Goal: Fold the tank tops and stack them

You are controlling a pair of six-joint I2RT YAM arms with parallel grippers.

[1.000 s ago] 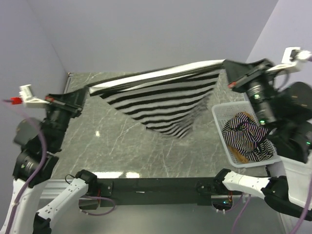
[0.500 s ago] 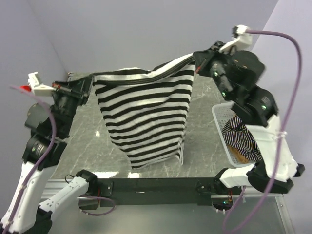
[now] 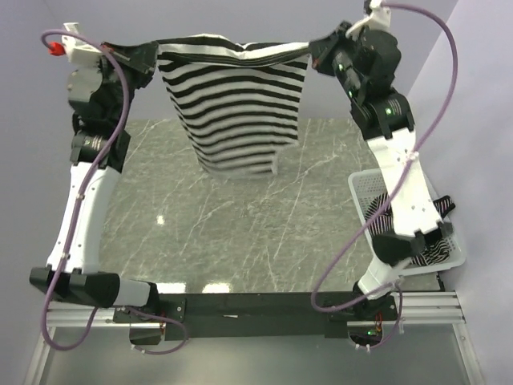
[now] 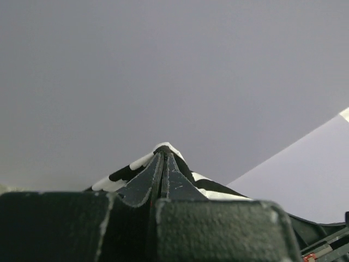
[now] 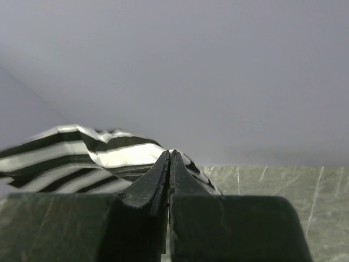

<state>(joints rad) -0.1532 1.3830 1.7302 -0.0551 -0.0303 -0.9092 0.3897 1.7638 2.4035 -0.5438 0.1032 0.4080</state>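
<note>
The black-and-white striped tank top (image 3: 236, 104) hangs stretched in the air at the far side of the table, its lower edge hanging free over the marble. My left gripper (image 3: 152, 56) is shut on its upper left corner, and my right gripper (image 3: 314, 52) is shut on its upper right corner. In the left wrist view the shut gripper (image 4: 163, 155) pinches striped cloth (image 4: 133, 165). The right wrist view shows the same: gripper (image 5: 170, 155) shut on striped cloth (image 5: 82, 155). A thin-striped tank top (image 3: 437, 249) lies in the basket, mostly hidden by my right arm.
The white mesh basket (image 3: 358, 188) stands at the table's right edge, behind my right arm. The grey marble table (image 3: 240, 233) spreads below the hanging top. Purple walls close off the back and both sides.
My left gripper has risen and my right one has sunk a little, and both have swung toward the back wall, carrying the striped top along. It went from a slanted, twisted spread to hanging straight between the grippers.
</note>
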